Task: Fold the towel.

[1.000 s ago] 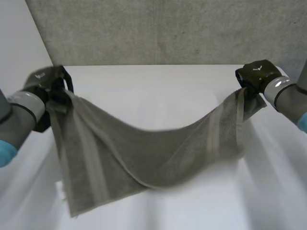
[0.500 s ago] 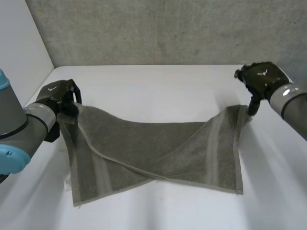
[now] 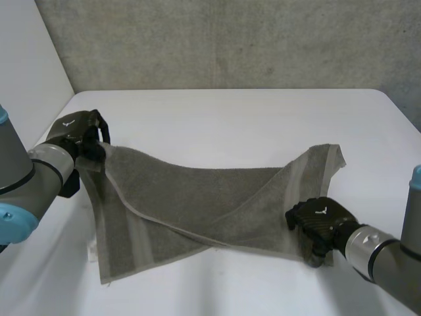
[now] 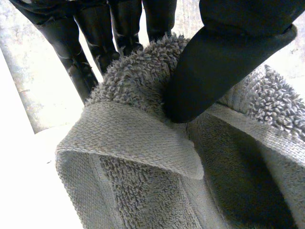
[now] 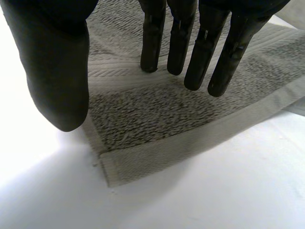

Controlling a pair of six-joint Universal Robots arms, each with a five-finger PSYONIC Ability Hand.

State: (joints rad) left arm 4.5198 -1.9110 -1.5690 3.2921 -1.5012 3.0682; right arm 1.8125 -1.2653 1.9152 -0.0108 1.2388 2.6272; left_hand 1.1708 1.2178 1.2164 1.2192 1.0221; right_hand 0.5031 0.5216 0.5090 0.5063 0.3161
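Head view: left hand [image 3: 77,131] fingers pinch towel [image 3: 197,191] corner, frame left; right hand [image 3: 319,224] fingers straight, empty, over lower-right corner; should grip hem squarely.

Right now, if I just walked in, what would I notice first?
A big grey towel lies rumpled and half folded across the middle of the white table. The black left hand pinches the towel's far corner on its own side. The right hand is over the near corner on the other side, with its fingers straight and open.
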